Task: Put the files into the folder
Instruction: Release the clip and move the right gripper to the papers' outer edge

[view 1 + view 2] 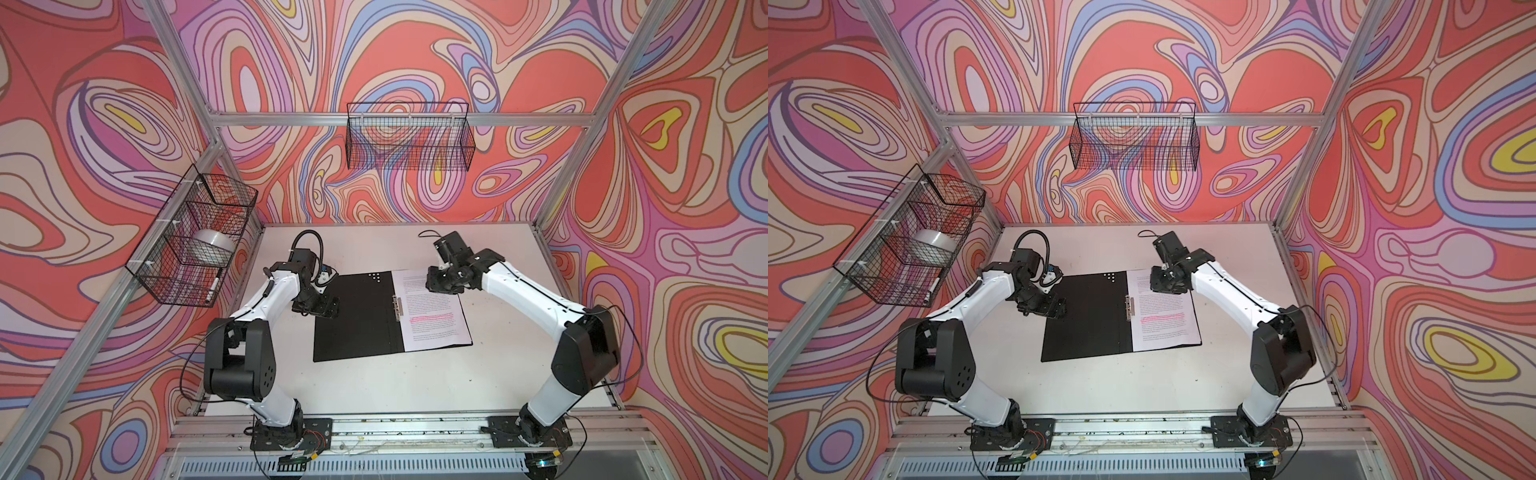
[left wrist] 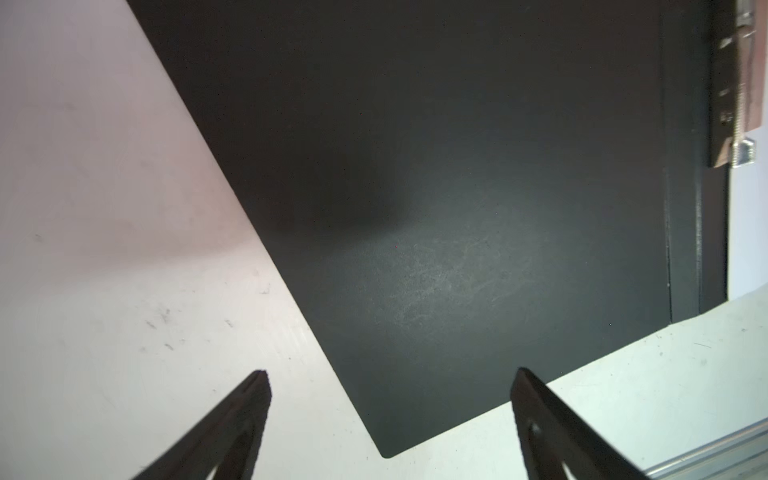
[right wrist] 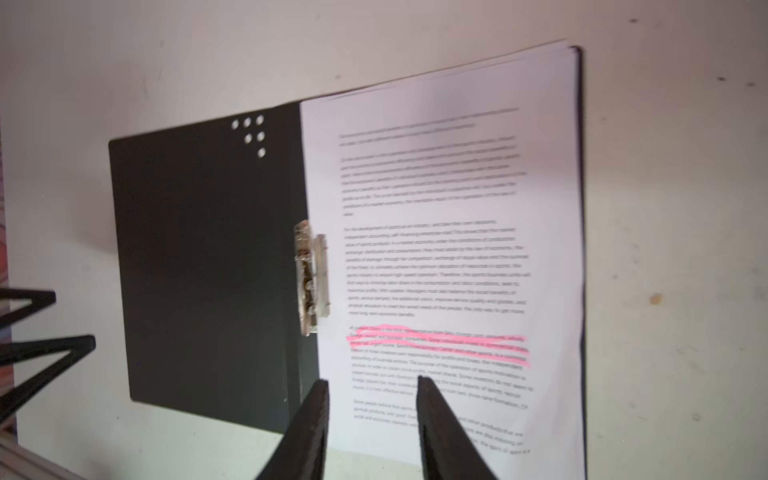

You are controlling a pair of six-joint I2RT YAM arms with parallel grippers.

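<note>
Right wrist view: files lie under the part-open right pincer (nothing gripped).

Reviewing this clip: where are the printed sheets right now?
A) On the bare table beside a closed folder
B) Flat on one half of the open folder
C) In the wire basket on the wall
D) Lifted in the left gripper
B: in a top view the sheets lie flat on the right-arm half of the open folder, whose other black half is bare.
</note>
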